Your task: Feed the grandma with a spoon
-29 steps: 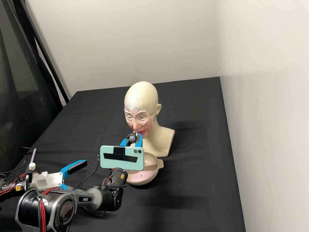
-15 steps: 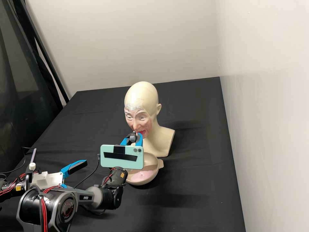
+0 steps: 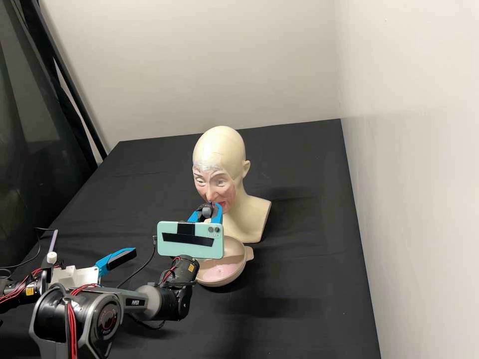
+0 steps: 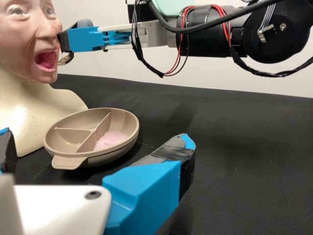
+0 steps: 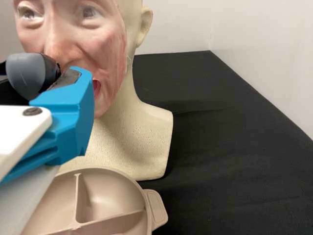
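In the high view, one mannequin head (image 3: 219, 164) stands mid-bench (image 3: 309, 279), with open black surface behind it and out to the wall (image 3: 424, 199) along the bench's right edge. One three-part bowl (image 3: 243, 252) sits just before its bust, the right gripper (image 3: 204, 215) is at its mouth, and the left gripper (image 3: 119, 260) hangs near the front-left corner. The left wrist view shows the left gripper's fingers (image 4: 161, 171) spread wide, and the one spoon (image 4: 65, 59) just short of the open lips. The right wrist view shows the right gripper pinching the spoon's grey handle.
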`<state>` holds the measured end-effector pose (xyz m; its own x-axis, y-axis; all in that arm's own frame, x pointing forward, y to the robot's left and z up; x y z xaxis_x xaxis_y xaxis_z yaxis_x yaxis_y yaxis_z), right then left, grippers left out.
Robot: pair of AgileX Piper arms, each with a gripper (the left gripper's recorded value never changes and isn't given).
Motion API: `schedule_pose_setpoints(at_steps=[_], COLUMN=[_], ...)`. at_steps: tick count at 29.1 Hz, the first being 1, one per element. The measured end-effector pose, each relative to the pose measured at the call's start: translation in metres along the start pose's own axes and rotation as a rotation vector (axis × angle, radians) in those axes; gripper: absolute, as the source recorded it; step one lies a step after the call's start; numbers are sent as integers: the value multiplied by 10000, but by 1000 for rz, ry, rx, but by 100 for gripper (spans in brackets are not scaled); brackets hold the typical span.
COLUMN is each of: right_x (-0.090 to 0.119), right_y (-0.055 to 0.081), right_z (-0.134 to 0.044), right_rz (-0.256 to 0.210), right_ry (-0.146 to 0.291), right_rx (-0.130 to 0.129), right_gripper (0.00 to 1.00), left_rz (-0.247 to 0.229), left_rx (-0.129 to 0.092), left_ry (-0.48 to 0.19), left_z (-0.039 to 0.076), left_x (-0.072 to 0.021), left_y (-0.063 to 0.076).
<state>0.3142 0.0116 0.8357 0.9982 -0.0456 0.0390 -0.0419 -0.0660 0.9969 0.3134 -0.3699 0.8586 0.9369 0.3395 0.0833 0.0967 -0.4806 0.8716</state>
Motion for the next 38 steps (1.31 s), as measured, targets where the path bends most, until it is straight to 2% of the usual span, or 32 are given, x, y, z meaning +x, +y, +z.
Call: schedule_pose_setpoints(at_steps=[18,26,34,38], right_x=[-9,-67,-143,-198], right_y=[-3,-49,-141,-166], right_z=[3,52,132,158], right_rz=[3,30,-2,-3], right_ry=[2,36,7,6], right_rx=[1,2,6,13], right_gripper=[0,0,0,0], left_rz=[0,0,1,0], left_rx=[0,-1,-3,-3], left_ry=[0,1,3,2], left_z=[0,-1,-2,2], left_x=[0,0,0,0], left_y=[0,0,0,-1])
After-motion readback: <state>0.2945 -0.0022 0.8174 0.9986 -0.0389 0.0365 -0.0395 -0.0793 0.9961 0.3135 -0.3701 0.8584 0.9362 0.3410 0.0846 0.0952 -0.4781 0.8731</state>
